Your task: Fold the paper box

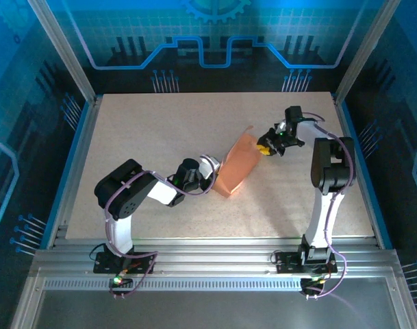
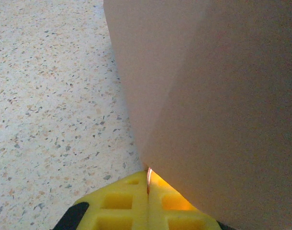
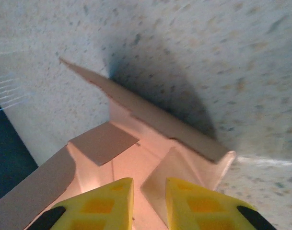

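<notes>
One paper box [image 1: 237,166], between the claws. Two claws: the left claw [image 1: 213,170] on one side of it, the right claw [image 1: 265,148] on the other. Two yellow fingers [image 3: 107,201] on each claw, four altogether. Two arms, the left arm [image 1: 126,195] and the right arm [image 1: 329,171], one behind each claw. One table [image 1: 146,123] beneath both claws.

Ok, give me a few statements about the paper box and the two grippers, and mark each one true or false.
1. The left gripper is shut on an edge of the paper box. True.
2. The paper box lies flat on the table. False: its panels stand tilted up off the surface.
3. The right gripper has its fingers pressed tight together. False: a narrow gap shows between them.
4. The right gripper is close over the box's inner side. True.
</notes>
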Motion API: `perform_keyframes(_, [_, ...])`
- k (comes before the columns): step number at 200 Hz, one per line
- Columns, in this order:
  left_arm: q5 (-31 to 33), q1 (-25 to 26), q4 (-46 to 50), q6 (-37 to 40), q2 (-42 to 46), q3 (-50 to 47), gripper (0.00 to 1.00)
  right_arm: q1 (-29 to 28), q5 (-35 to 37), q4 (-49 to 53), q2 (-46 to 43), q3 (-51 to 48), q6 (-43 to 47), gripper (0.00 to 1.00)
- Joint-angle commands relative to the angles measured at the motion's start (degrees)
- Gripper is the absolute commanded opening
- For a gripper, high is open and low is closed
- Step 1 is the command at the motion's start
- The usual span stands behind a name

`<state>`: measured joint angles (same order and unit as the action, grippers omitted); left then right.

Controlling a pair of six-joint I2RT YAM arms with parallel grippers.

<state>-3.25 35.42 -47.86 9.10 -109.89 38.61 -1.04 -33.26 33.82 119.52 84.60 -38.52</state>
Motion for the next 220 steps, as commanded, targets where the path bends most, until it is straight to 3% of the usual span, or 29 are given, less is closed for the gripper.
perform_keyframes(1, [0.21, 0.11, 9.0, -0.5, -0.81, -0.22, 0.0, -0.67, -4.9, -0.83, -0.18, -1.1, 0.0, 0.25])
perform_keyframes(51, [-1.03, 0.09, 11.68, -1.98, -1.57, 1.58, 0.0, 1.04, 0.46, -1.56, -7.85, -3.67, 5.41, 0.27])
perform_keyframes(86, [-1.12, 0.09, 12.38, -2.0, -1.3, 1.96, 0.0, -3.46, -1.91, -3.48, -8.43, -4.09, 3.4, 0.21])
perform_keyframes(169, [-4.42, 0.05, 12.35, 0.47, -1.67, 1.47, 0.0, -5.17, -3.39, -3.57, 4.63, 13.03, -0.71, 0.15])
perform_keyframes(220, [-4.36, -0.11, 12.88, 1.0, -2.42, 1.8, 0.0, -5.62, -10.02, -9.19, 8.61, 15.18, -5.4, 0.16])
